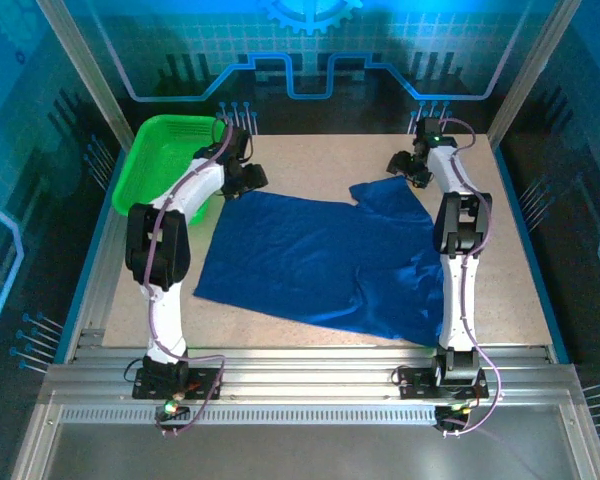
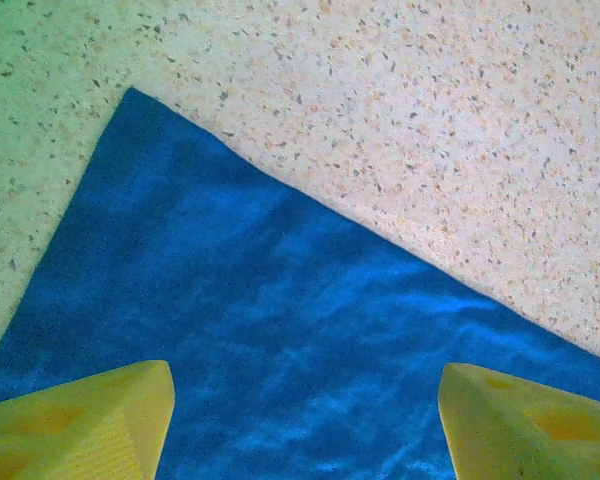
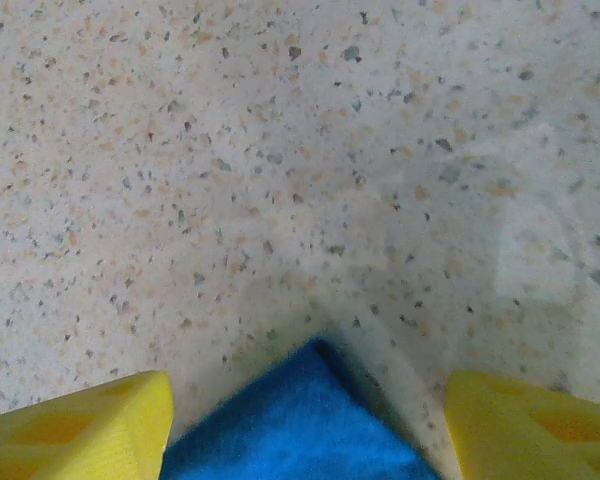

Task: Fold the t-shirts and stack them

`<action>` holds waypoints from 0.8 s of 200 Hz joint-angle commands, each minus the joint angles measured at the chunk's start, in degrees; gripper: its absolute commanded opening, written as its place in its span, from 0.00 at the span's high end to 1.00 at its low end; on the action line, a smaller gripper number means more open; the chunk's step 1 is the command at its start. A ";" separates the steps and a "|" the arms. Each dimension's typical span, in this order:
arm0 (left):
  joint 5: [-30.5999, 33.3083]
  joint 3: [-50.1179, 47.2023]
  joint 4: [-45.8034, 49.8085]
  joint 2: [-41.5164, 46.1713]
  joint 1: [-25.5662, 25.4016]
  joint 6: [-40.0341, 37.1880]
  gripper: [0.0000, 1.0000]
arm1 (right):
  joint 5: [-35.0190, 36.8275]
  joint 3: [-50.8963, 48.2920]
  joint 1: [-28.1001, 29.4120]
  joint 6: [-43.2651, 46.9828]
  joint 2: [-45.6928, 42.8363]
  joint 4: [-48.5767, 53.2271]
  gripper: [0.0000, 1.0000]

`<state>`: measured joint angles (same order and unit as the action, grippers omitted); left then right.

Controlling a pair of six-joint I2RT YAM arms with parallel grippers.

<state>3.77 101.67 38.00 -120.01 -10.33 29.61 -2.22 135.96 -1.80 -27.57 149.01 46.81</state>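
T-shirt corner beyond left fingers, another between right fingers; both pairs released, apart.

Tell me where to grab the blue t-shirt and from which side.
Pinch the t-shirt at its two far corners, coming straight down from above. It lies spread flat on the table, and each far corner tapers to a free point with bare tabletop around it.

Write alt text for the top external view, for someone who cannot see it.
A royal-blue t-shirt lies spread and slightly rumpled, unfolded, on a speckled table. The left gripper is at its far left corner, the right gripper at its far right one. A green basket sits at the table's far left.
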 commanded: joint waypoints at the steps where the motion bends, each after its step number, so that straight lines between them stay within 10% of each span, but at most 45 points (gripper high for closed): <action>1: -0.56 3.07 -0.29 -2.39 1.90 -1.37 0.28 | -2.44 4.75 0.52 -0.29 3.44 1.65 0.29; 47: 1.45 7.11 1.82 -7.15 3.32 -2.66 0.30 | -4.82 7.35 0.88 -3.55 6.34 3.82 0.44; 110: 9.41 14.90 7.86 -14.55 3.72 -6.42 0.32 | -7.18 0.97 0.75 -8.15 3.92 0.63 0.90; 160: 10.48 20.60 9.94 -19.96 4.26 -7.72 0.34 | -7.27 -1.40 1.28 -7.95 2.07 0.52 0.94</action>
<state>12.43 118.43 44.73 -137.40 -7.09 23.77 -6.28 137.14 -2.59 -34.98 151.28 44.21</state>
